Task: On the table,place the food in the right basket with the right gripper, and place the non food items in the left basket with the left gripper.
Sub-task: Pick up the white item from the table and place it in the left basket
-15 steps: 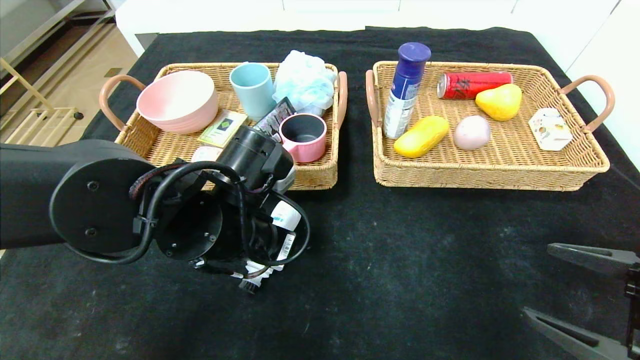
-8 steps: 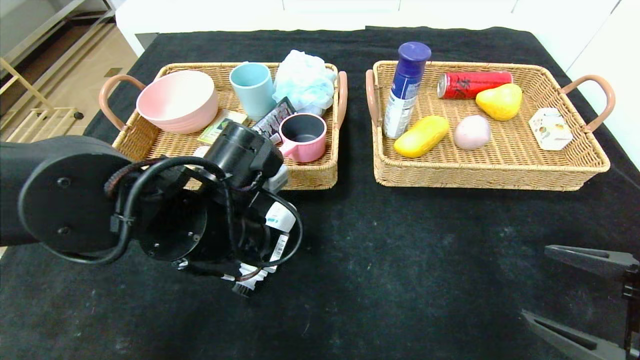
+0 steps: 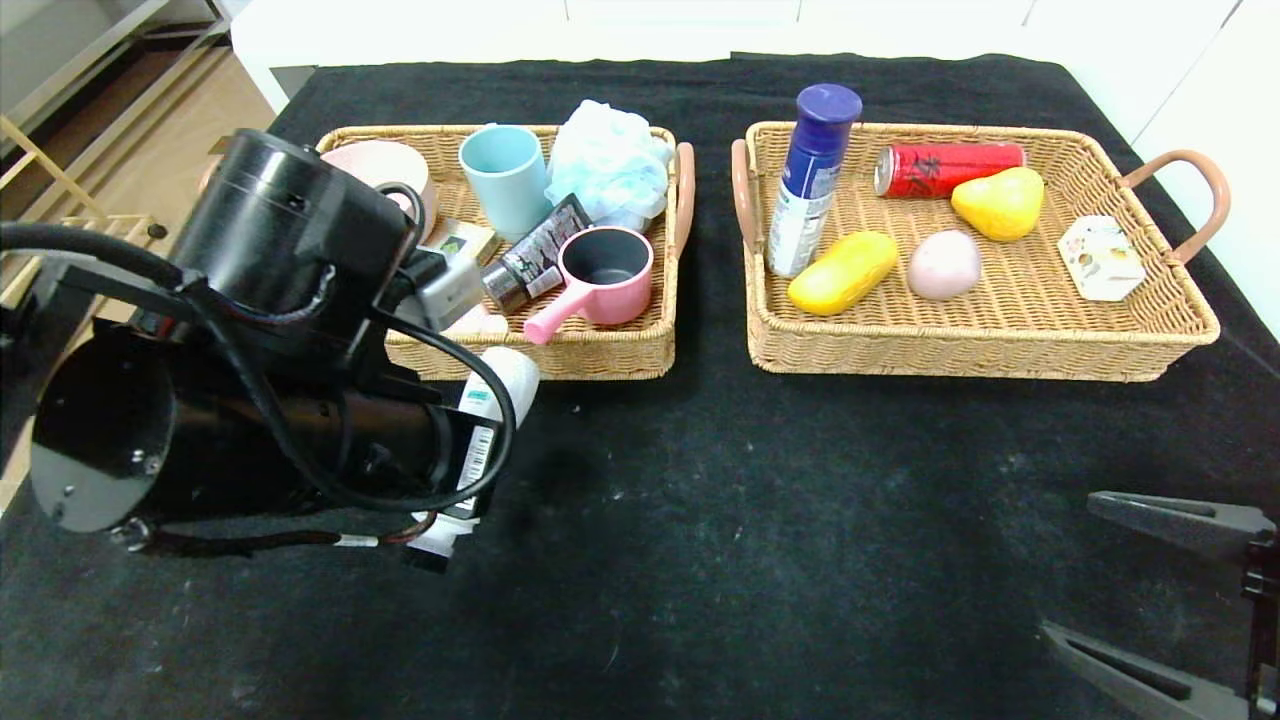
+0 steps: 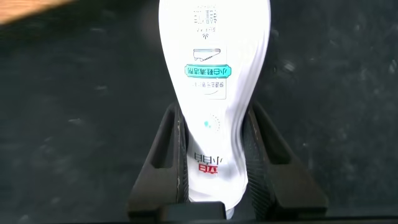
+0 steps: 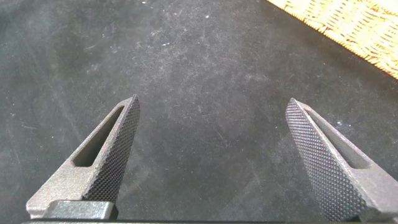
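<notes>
Left tool point(image 4: 213, 177) is pinching one white brush-tipped bottle point(image 4: 214, 81) over the tabletop point(image 3: 750, 500) just in front of the left basket point(image 3: 600, 355), which holds maybe six things, right basket point(image 3: 1000, 355) holds six, right tool point(image 5: 214, 158) spread wide.

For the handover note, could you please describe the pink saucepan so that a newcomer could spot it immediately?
Start at the left basket, the wicker tray on the black table. In its near corner toward the other basket stands the pink saucepan. Nothing else there has a dark inside and a stick handle.
</notes>
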Robot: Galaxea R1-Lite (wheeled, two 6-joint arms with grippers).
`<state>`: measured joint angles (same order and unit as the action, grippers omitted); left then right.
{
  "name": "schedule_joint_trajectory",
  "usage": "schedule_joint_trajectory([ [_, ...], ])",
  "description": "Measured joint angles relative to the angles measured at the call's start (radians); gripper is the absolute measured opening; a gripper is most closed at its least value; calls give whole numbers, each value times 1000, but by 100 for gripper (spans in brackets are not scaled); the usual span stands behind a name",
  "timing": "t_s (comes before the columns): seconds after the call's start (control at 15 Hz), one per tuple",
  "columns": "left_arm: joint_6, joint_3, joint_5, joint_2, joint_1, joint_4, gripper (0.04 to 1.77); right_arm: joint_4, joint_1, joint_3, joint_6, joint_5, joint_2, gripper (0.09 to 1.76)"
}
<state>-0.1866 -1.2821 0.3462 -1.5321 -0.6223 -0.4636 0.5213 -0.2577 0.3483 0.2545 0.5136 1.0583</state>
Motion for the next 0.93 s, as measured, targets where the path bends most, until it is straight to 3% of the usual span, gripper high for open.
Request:
schedule_joint_trajectory([
  [0.47,19,-117,-4,15,172,4,59,0,-1,-2,0,0,2,171],
  [0.93,41,-382,-7,-141,264,28,59,0,-1,-3,0,0,6,171],
])
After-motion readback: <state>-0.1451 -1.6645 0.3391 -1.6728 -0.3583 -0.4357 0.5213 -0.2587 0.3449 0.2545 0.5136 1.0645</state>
